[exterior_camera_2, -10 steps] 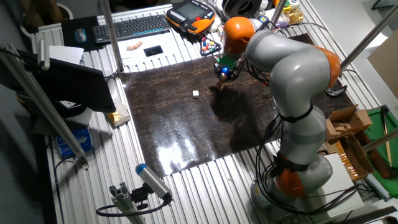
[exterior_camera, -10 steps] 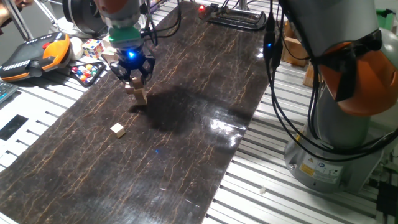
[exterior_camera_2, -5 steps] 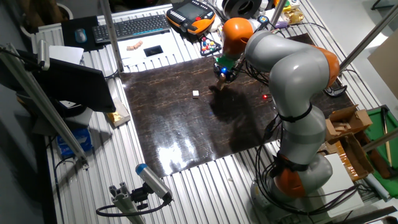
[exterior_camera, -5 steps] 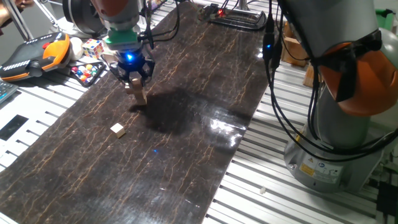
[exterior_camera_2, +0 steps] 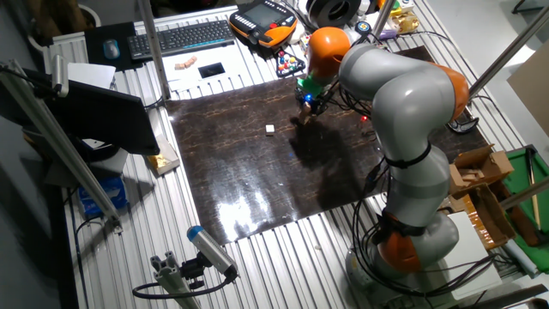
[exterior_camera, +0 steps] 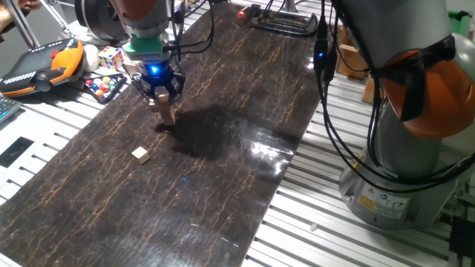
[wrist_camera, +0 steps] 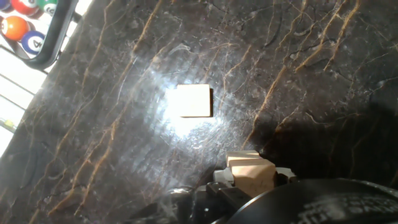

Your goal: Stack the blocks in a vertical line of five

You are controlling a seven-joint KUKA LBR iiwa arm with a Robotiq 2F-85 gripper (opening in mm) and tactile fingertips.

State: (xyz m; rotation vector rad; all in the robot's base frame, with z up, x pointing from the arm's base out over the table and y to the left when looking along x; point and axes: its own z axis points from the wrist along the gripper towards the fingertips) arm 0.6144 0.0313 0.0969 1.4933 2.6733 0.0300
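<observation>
My gripper (exterior_camera: 161, 95) hangs over the far left part of the dark mat. It looks shut on a tan block (exterior_camera: 162, 99) that sits on top of a short, slightly crooked stack of blocks (exterior_camera: 168, 116). In the hand view the gripper (wrist_camera: 252, 180) flanks that block (wrist_camera: 256, 175), and a lower block's edge (wrist_camera: 242, 155) shows just behind it. Another block (exterior_camera: 140, 154) lies alone on the mat nearer the front. The other fixed view shows this lone block (exterior_camera_2: 270, 129) left of the gripper (exterior_camera_2: 310, 101). In the hand view a single brightly lit block (wrist_camera: 193, 101) lies flat.
A Rubik's cube (exterior_camera: 111, 55), a rack of billiard balls (exterior_camera: 104, 85) and an orange pendant (exterior_camera: 44, 63) sit off the mat's left edge. The rack's corner (wrist_camera: 37, 37) shows in the hand view. The arm's grey base (exterior_camera: 393, 185) stands to the right.
The gripper has shifted only a little above the stack. The stack and the lone block lie where they were.
</observation>
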